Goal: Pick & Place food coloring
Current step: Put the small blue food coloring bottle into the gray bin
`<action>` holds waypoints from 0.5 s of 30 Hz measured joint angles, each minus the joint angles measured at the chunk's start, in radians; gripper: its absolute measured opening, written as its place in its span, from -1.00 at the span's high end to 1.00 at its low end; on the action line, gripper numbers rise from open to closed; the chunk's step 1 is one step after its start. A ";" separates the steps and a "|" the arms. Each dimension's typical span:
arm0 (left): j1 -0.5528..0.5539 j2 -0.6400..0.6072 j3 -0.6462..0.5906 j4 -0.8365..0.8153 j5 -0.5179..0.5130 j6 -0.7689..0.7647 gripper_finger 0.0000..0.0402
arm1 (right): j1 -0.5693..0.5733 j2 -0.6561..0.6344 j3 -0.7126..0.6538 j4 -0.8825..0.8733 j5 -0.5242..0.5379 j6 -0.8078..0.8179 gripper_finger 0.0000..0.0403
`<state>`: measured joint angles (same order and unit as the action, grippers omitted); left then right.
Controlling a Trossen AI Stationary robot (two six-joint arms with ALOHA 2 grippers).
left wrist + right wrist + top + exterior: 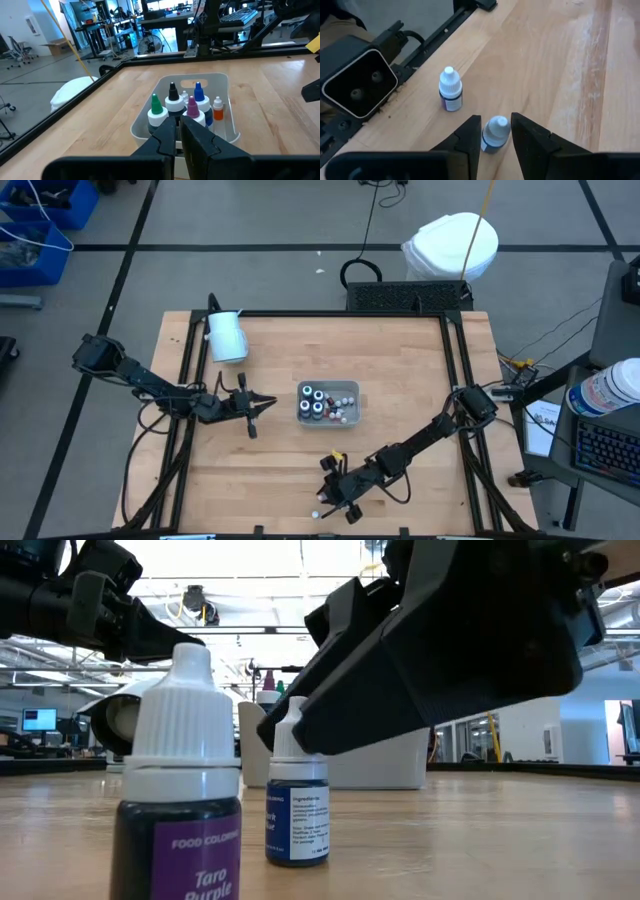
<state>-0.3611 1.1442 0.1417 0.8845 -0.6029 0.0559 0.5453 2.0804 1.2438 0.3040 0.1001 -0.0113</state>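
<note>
High view shows the tray [350, 392] mid-table already holding bottles; the left wrist view counts at least six there: green [157, 111], black [173, 98], purple [192, 110], blue [199, 97], orange and a small white-capped one. Two bottles are left near the front edge: a purple-labelled one [450, 90] standing free, and a blue one [495, 133] between the fingers of the right gripper [495, 131], which straddle it; a firm grasp cannot be told. The left gripper [179, 131] waits clenched and empty beside the tray.
</note>
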 joint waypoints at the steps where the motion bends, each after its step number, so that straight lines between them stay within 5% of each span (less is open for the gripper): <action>1: 0.000 0.000 0.000 0.000 0.000 0.000 0.82 | 0.000 0.000 0.000 0.003 0.000 0.000 0.52; 15: 0.000 0.000 0.000 0.000 0.000 0.002 0.82 | 0.000 0.000 0.000 0.008 -0.028 0.008 0.60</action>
<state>-0.3611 1.1442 0.1417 0.8845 -0.6033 0.0574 0.5453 2.0804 1.2438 0.3121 0.0723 -0.0036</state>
